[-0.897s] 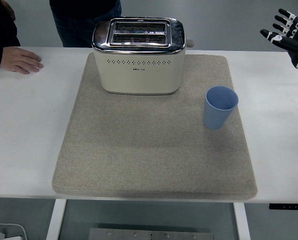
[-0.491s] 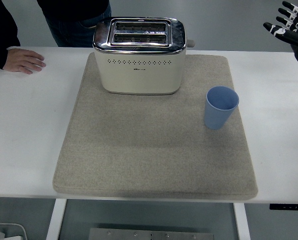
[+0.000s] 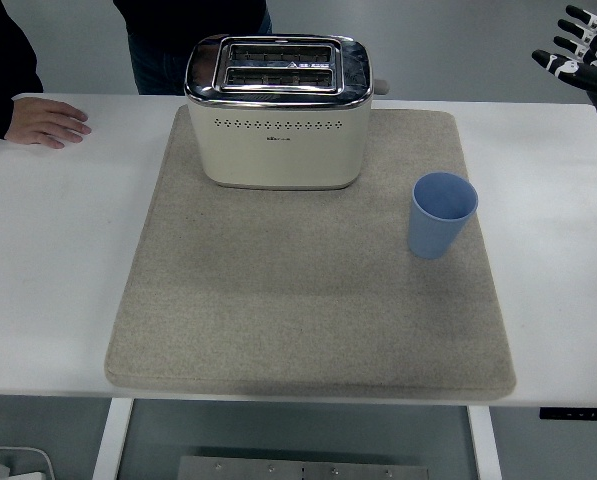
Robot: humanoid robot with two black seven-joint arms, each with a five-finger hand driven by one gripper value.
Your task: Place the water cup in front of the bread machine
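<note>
A light blue cup point(image 3: 441, 214) stands upright on the right part of a beige mat point(image 3: 308, 300). A cream and chrome toaster point(image 3: 277, 112) stands at the back of the mat, to the cup's upper left. My right hand point(image 3: 585, 62) is raised at the upper right edge, well above and to the right of the cup, with fingers spread and holding nothing. My left arm is out of view.
A person's hand point(image 3: 46, 122) rests flat on the white table point(image 3: 48, 260) at the far left. Another person in dark clothes point(image 3: 193, 25) stands behind the toaster.
My right hand has stayed about where it was at the upper right edge. The person behind the toaster has shifted a little. The cup and toaster have not moved.
</note>
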